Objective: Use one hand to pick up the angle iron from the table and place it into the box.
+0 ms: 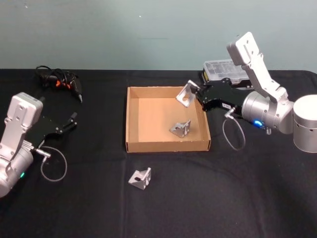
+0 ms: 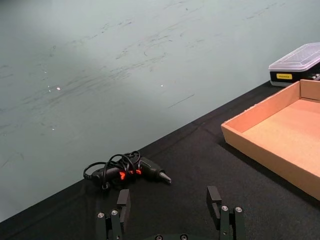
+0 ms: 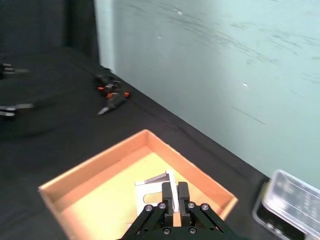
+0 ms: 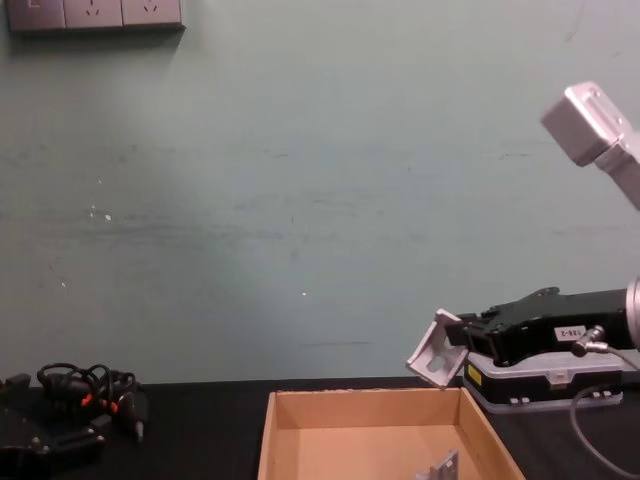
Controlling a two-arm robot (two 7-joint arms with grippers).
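1. The loose iron [image 1: 140,178] lies nearest, on the table [image 1: 89,208] at 6 o'clock of the box [image 1: 132,119]; its long axis seems to run about 8 to 2 o'clock
2. The left gripper [image 1: 73,121] hangs idle at 9 o'clock of the box, its fingers [image 2: 122,200] spread and holding nothing; a corded tool [image 1: 62,82] lies on the table at its 12 o'clock
3. The boxed iron [image 1: 181,128] rests on the box floor, toward 4 o'clock from its middle and near the right wall
4. The held iron [image 1: 186,94] is in the air over the box's 1 o'clock corner, tilted; its slotted flange faces roughly 8 o'clock, with the long axis about 7 to 1 o'clock
5. The right gripper [image 1: 197,95] reaches in from 3 o'clock, its jaws pinching the held iron by its other flange; a clear-lidded case [image 1: 223,69] sits behind it
6. By my reading, one iron is placed, one is carried over the box but not yet let go, and the loose one is left to fetch
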